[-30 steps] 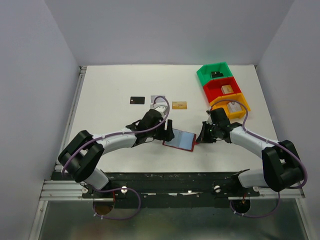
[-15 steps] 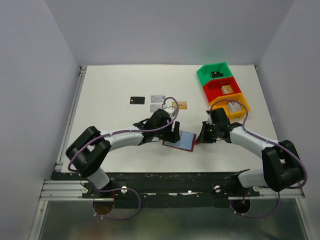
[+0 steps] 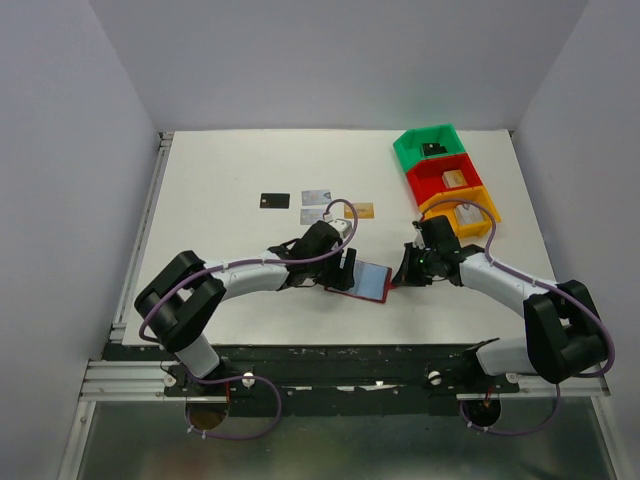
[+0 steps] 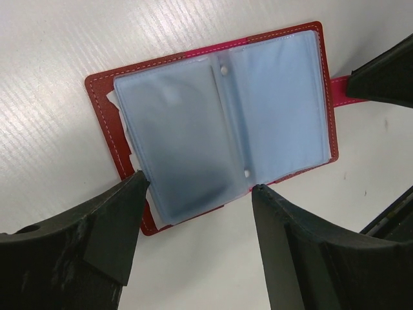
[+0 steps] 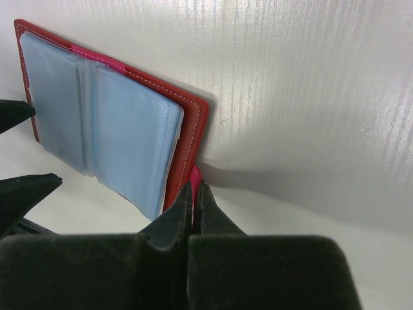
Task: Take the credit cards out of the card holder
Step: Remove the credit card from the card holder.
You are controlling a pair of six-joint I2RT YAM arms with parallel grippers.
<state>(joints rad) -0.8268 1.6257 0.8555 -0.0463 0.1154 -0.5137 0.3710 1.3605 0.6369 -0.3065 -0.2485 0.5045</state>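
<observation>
Dark red leather-like bifold card holder (image 3: 362, 282) is lying open and flat on the white table (image 3: 230, 160), near the front edge, right between the two arms. Inside facing up, so you see the light blue plastic sleeves (image 4: 219, 123) with the red stitched border around them. One sleeve looks a bit darker than the other in the left wrist view, but I honestly can't tell if a card is in there.

Right gripper (image 3: 402, 272) is clamped tight on the holder's little pinkish-red snap tab (image 5: 195, 175), which sticks out from the holder's right edge. You can see the tab pinched between the two black fingers (image 5: 174, 219) in the right wrist view.

Left gripper (image 3: 347, 268) is at the holder's left side with its jaws spread wide and nothing held. From its own camera, the fingertips (image 4: 132, 194) sit either side of the near edge of the sleeves, one right by the corner.

Further back on the table are four small thin cards lying loose: a black card (image 3: 274, 200), two silver-grey cards (image 3: 316, 194) close together, and a gold-tan card (image 3: 362, 210) partly behind the left arm's purple cable (image 3: 345, 205).

Far right corner has a green plastic bin (image 3: 412, 150), a red plastic bin (image 3: 428, 182) and an orange plastic bin (image 3: 488, 205) in a row, each with small stuff inside.
</observation>
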